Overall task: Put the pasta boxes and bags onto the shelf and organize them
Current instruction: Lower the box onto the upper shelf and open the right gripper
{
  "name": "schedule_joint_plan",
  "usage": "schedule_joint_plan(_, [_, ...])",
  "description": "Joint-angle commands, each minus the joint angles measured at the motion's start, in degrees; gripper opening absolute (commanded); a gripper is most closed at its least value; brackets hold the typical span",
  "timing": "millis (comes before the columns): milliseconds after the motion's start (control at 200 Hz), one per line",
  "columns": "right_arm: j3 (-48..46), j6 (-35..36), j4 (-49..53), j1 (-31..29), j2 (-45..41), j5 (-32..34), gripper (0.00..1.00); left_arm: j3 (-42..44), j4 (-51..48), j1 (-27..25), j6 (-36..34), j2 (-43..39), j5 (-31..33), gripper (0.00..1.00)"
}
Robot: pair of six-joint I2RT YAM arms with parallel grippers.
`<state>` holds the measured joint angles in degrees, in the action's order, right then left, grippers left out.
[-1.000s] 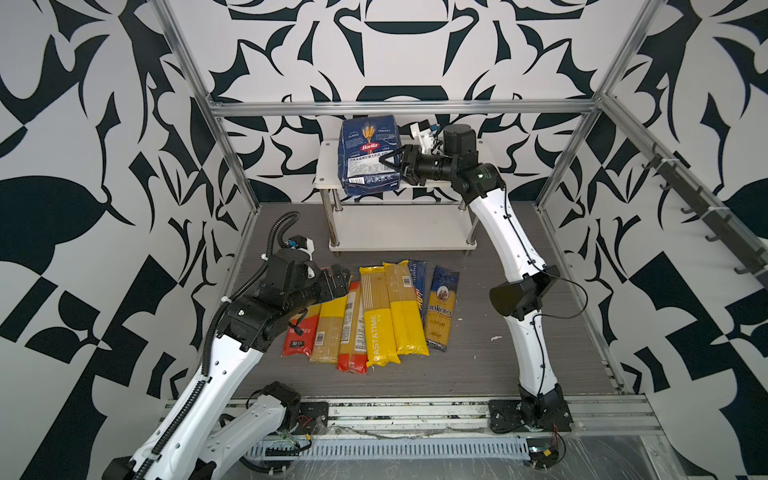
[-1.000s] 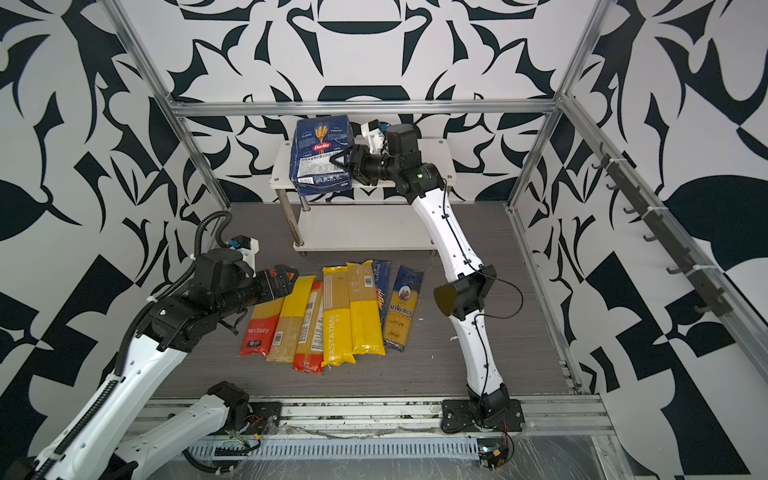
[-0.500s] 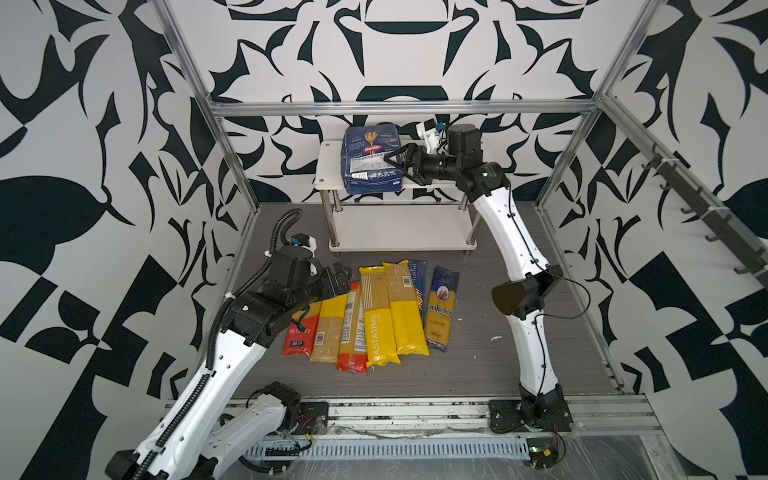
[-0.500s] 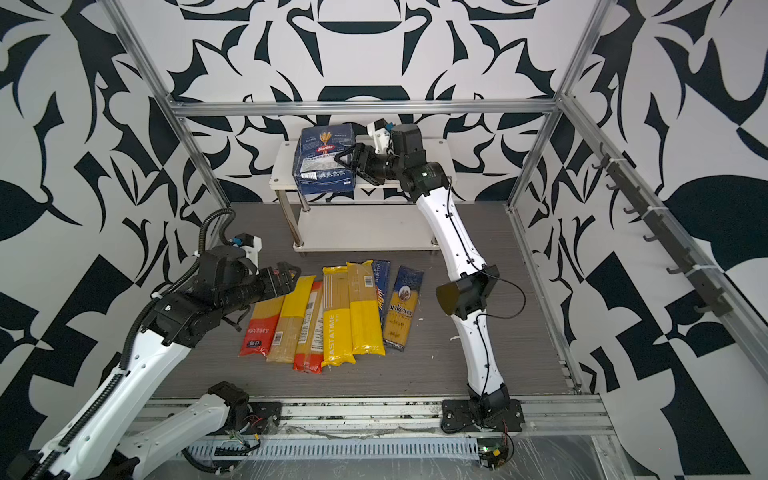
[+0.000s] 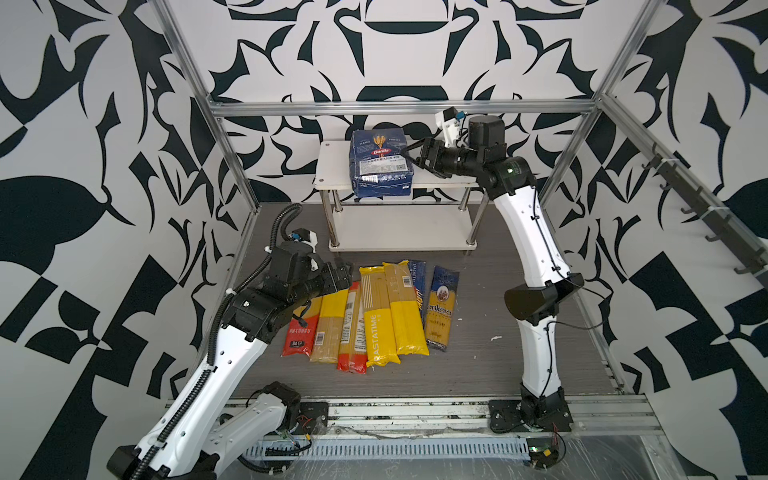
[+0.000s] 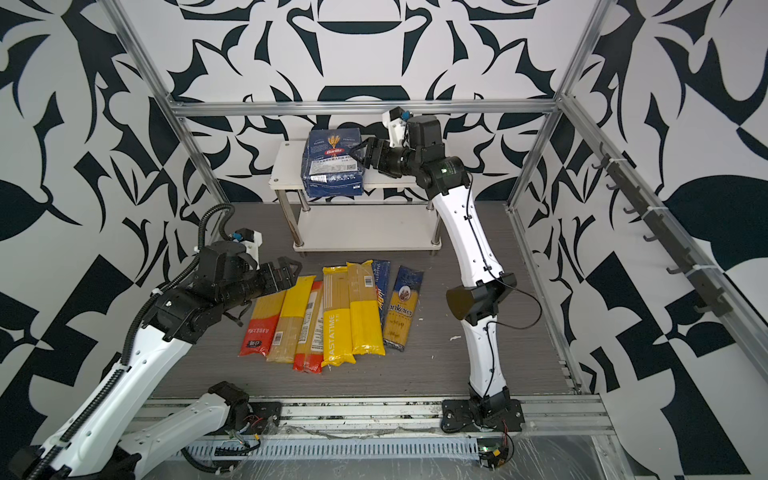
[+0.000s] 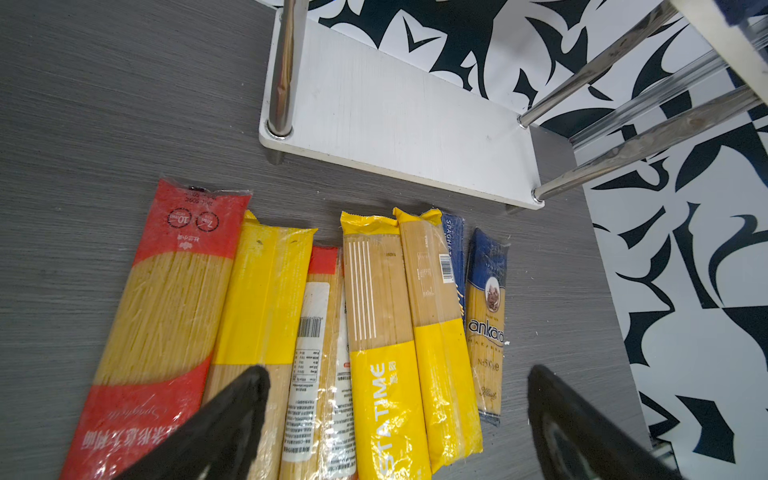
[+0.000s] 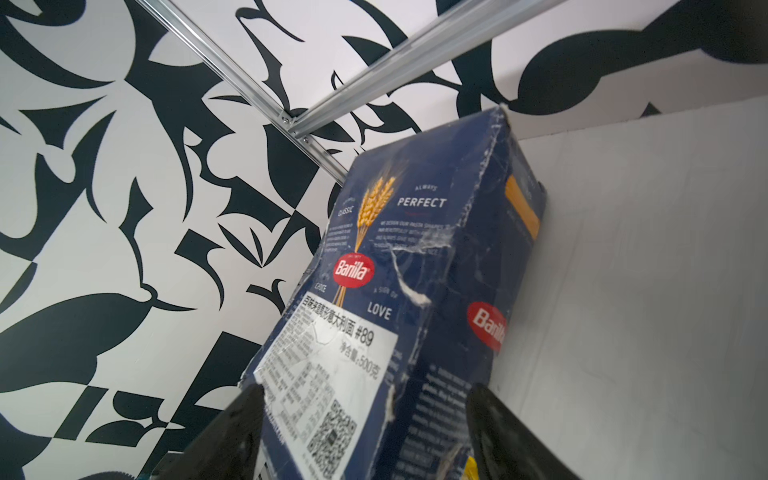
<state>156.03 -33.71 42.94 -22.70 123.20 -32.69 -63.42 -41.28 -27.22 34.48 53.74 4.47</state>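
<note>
The wide dark-blue Barilla box (image 5: 380, 168) (image 6: 332, 166) (image 8: 415, 257) rests on the shelf's top board (image 5: 332, 166) (image 6: 286, 166) (image 8: 644, 270). My right gripper (image 5: 409, 156) (image 6: 357, 151) (image 8: 363, 390) is open, its jaws standing either side of the box's right end. Several spaghetti bags lie in a row on the floor, among them the PASTATIME bag (image 5: 376, 320) (image 7: 386, 374), the ankara bag (image 5: 441, 309) (image 7: 486, 316) and a red bag (image 5: 299, 332) (image 7: 166, 299). The narrow blue spaghetti box (image 5: 417, 282) (image 7: 455, 249) is half hidden under a yellow bag. My left gripper (image 5: 340, 276) (image 6: 286, 272) (image 7: 397, 374) hovers open over the bags' far ends.
The shelf's lower board (image 5: 399, 228) (image 7: 395, 124) is bare, with chrome posts (image 7: 282, 66) at its corners. Aluminium frame rails (image 5: 399, 109) run close behind and beside the shelf. Grey floor (image 5: 478, 365) lies to the right of the bags.
The right gripper's jaws have spread apart and let go of the Barilla box, which went from tilted in the grip to resting on the top board. The left arm barely shifted.
</note>
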Motion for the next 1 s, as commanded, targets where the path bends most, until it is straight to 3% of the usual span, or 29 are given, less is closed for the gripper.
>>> schedule_joint_plan(0, [-0.76,2.12,-1.72,-0.31,-2.87,0.86,0.79,-1.38,0.22,0.28,-0.2,0.14,-0.1,1.0])
schedule_joint_plan(420, [0.67,1.53,-2.14,-4.95,2.02,2.3,0.78,-0.31,-0.16,0.33,-0.85,-1.68,0.09,1.0])
schedule_joint_plan(995, [6.62,-4.66,-9.49,-5.54,11.94,0.33,0.79,1.71,-0.98,1.33,-2.84,-2.42,-0.09,1.0])
